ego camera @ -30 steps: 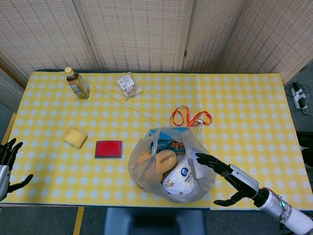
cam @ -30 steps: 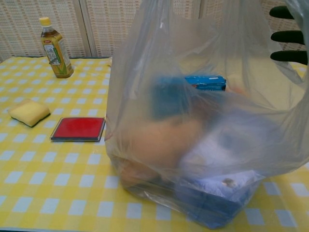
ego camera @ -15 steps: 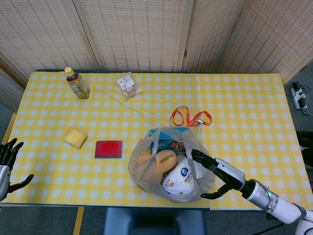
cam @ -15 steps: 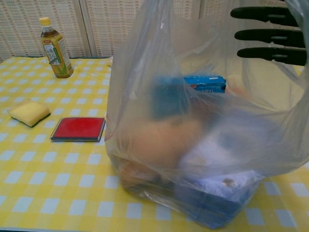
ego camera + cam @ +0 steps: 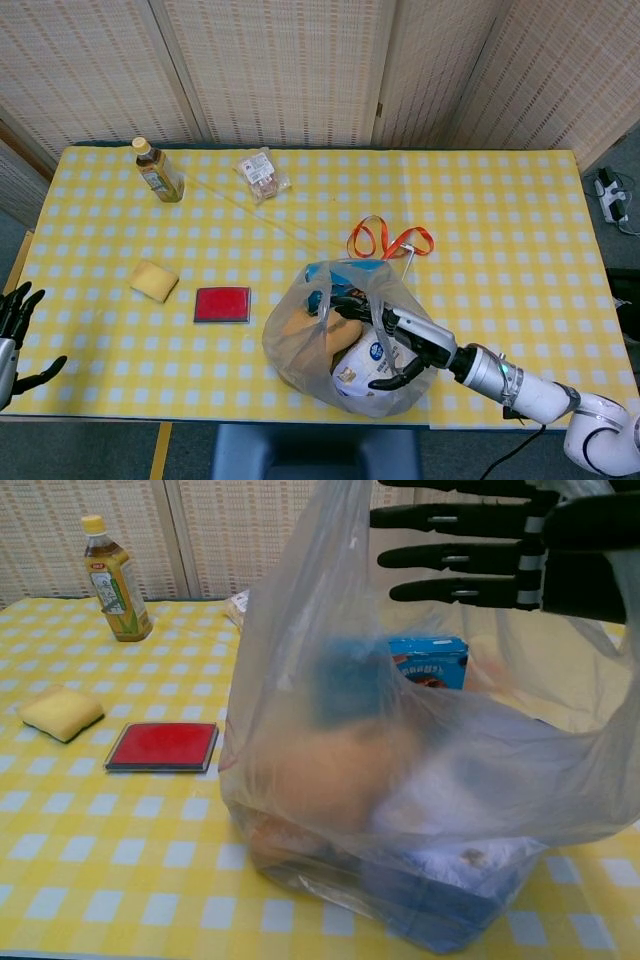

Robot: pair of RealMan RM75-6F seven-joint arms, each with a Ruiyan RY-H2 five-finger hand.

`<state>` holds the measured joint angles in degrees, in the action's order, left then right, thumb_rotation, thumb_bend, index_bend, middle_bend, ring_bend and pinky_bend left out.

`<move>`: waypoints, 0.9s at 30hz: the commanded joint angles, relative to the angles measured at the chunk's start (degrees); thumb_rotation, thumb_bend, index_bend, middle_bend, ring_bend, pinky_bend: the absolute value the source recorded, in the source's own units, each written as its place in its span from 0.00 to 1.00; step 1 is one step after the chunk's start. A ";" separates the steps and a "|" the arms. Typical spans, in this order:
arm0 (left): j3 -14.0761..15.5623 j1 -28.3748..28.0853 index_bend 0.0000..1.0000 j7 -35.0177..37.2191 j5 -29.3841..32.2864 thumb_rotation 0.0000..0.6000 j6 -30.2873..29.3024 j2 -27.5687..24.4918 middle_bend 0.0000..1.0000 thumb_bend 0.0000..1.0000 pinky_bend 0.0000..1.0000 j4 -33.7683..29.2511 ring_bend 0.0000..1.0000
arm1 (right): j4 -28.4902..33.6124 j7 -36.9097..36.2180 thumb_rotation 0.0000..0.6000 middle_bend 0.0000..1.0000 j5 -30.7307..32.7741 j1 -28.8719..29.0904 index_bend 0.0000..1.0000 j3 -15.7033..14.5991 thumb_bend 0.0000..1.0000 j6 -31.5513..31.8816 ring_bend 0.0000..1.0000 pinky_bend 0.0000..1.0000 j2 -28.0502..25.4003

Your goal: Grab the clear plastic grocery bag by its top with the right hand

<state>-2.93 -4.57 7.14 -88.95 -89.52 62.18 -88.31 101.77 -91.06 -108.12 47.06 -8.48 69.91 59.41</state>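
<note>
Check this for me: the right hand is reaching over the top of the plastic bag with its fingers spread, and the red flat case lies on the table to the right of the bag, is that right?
One thing is off: the red case lies to the left of the bag, not the right, as the head view shows. The rest holds: the right hand is over the bag's top, fingers apart.

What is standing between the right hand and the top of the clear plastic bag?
Nothing visible. The right hand is already at the open top of the clear plastic bag, fingers spread, not yet closed on the plastic.
</note>
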 commanded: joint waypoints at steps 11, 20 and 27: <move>0.10 0.25 0.00 0.64 -0.85 1.00 -0.97 -0.22 0.00 0.23 0.00 0.20 0.00 | 1.33 -0.90 1.00 0.00 0.35 3.41 0.00 0.83 0.23 -2.70 0.00 0.00 1.39; -0.62 0.58 0.00 3.16 -1.80 1.00 -3.64 0.87 0.00 0.23 0.00 2.92 0.00 | 2.19 2.35 1.00 0.00 1.82 5.74 0.00 2.37 0.22 -5.23 0.00 0.00 2.61; -0.61 0.39 0.00 3.72 -1.78 1.00 -3.30 0.76 0.00 0.23 0.00 3.08 0.00 | 1.07 5.04 1.00 0.00 4.95 7.01 0.00 4.19 0.21 -7.60 0.00 0.00 4.98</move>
<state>-3.52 -4.17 10.72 -90.65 -92.73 62.94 -85.29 103.16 -86.79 -103.76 53.67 -4.82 62.99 63.77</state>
